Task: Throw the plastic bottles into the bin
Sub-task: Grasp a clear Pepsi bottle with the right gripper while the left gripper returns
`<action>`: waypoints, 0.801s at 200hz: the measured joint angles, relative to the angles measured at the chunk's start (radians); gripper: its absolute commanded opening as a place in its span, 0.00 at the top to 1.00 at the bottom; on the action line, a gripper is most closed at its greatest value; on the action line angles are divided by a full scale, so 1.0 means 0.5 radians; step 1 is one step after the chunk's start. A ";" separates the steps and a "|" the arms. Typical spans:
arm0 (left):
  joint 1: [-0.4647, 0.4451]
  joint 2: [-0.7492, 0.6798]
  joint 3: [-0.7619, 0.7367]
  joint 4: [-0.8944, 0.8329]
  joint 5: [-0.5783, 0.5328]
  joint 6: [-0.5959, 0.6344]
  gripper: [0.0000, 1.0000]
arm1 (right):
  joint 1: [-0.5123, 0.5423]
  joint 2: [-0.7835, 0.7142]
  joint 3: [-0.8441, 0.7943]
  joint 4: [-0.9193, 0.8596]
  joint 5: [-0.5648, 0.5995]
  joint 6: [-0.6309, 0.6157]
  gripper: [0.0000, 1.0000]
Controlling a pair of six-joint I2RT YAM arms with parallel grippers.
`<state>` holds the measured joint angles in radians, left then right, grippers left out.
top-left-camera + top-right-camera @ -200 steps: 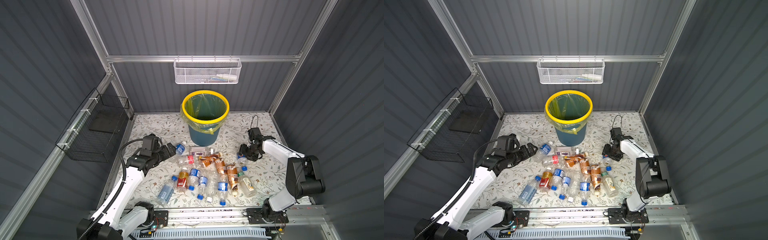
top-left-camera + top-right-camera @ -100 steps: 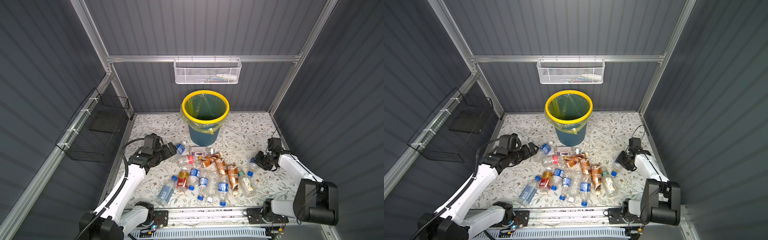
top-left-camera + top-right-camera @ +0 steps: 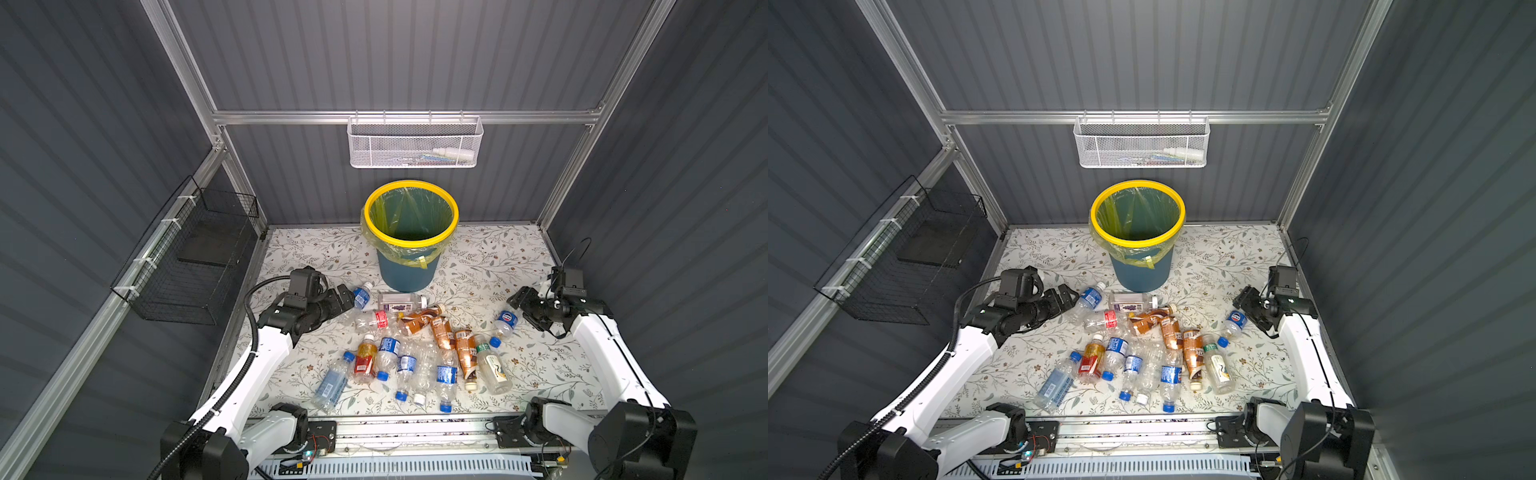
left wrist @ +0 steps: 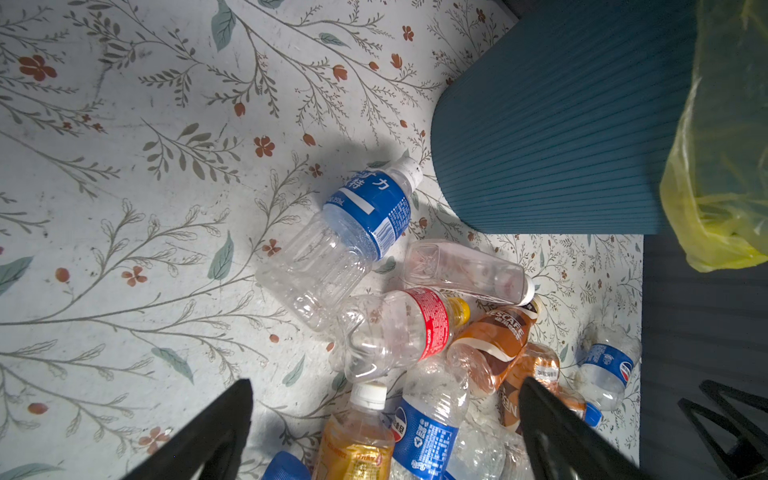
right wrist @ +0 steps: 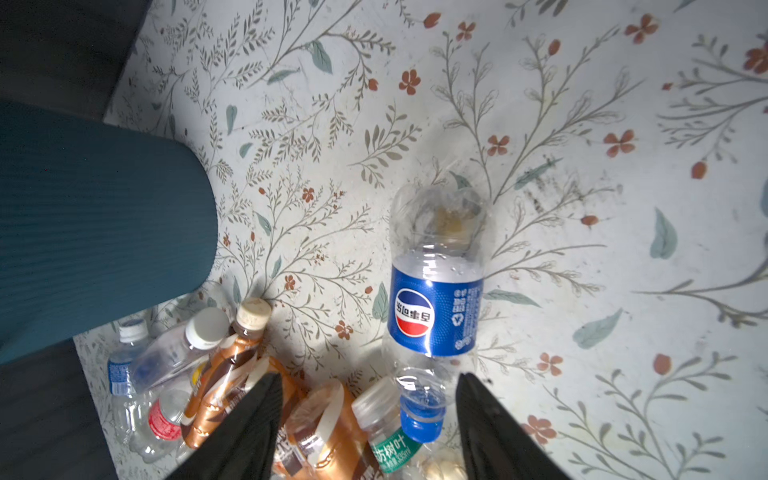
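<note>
The left pincer (image 4: 384, 386) is spread wide, low over the bottles (image 3: 415, 345). The right pincer (image 5: 368, 376) is spread too, and one blue bottle (image 5: 436, 307) lies just beyond the tips. The bottles lie in a heap on the counter (image 3: 498, 266), just in front of the bin (image 3: 409, 270).

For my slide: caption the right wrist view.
Right gripper, open, over a blue-label bottle lying near the bin.
</note>
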<state>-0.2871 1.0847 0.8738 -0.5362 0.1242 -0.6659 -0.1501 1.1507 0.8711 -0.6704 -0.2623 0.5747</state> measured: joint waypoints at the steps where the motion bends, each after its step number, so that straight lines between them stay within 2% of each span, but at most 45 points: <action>1: 0.000 0.000 0.000 0.000 0.000 0.000 0.00 | 0.000 0.002 0.000 -0.001 0.002 0.000 0.21; 92: 0.000 -0.002 -0.011 0.006 0.000 0.000 0.00 | 0.000 0.603 -0.033 0.178 -0.047 -0.005 0.23; 117: 0.000 -0.002 -0.011 0.007 0.000 0.000 0.00 | 0.000 0.731 -0.033 0.246 -0.049 -0.012 0.27; 146: 0.000 -0.002 -0.011 0.007 0.000 0.000 0.00 | 0.000 0.830 -0.033 0.299 -0.043 -0.017 0.43; 160: 0.000 -0.002 -0.011 0.007 0.000 0.000 0.00 | 0.000 0.819 -0.037 0.311 -0.039 -0.009 0.46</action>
<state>-0.2871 1.0840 0.8680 -0.5327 0.1242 -0.6659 -0.1501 1.5600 0.8528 -0.5152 -0.2817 0.5701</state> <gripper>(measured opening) 0.996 0.564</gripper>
